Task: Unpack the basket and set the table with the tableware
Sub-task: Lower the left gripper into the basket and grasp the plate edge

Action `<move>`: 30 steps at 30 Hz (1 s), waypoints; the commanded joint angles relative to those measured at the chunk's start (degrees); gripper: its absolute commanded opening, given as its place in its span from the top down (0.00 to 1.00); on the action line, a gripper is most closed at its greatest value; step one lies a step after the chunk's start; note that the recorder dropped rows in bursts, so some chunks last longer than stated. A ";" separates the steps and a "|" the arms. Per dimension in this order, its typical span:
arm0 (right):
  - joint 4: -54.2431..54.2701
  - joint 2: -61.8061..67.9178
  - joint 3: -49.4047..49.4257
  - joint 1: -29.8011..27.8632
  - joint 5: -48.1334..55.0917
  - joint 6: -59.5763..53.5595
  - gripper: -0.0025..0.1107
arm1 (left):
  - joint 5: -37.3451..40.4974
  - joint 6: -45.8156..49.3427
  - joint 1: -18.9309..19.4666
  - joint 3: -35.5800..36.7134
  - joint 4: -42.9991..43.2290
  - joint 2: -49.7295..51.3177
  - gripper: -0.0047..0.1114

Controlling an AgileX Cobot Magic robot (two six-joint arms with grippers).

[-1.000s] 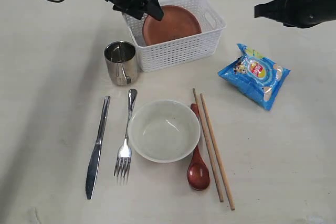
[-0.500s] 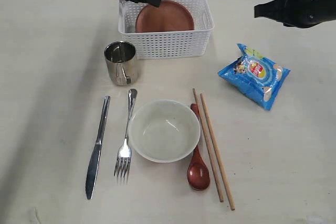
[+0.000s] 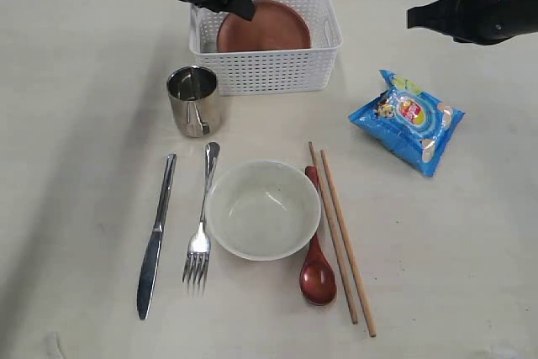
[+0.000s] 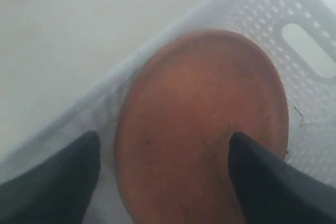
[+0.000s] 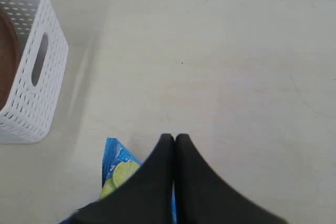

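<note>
Left gripper (image 4: 164, 142), jaws spread, poised over brown plate (image 4: 199, 93) inside white basket (image 3: 277, 81), plate rim between fingers (image 4: 58, 182); right gripper (image 5: 174, 139) pressed together, well apart.

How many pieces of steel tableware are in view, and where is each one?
3. The knife lies farthest left, the fork between it and the bowl, and the cup stands beside the basket. The plate in the basket might cover more.
</note>
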 commanded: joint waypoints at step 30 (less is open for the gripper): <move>-0.14 -0.01 -0.04 -0.37 -1.21 -0.45 0.98 | 5.80 -8.28 -3.02 -2.68 13.91 2.73 0.40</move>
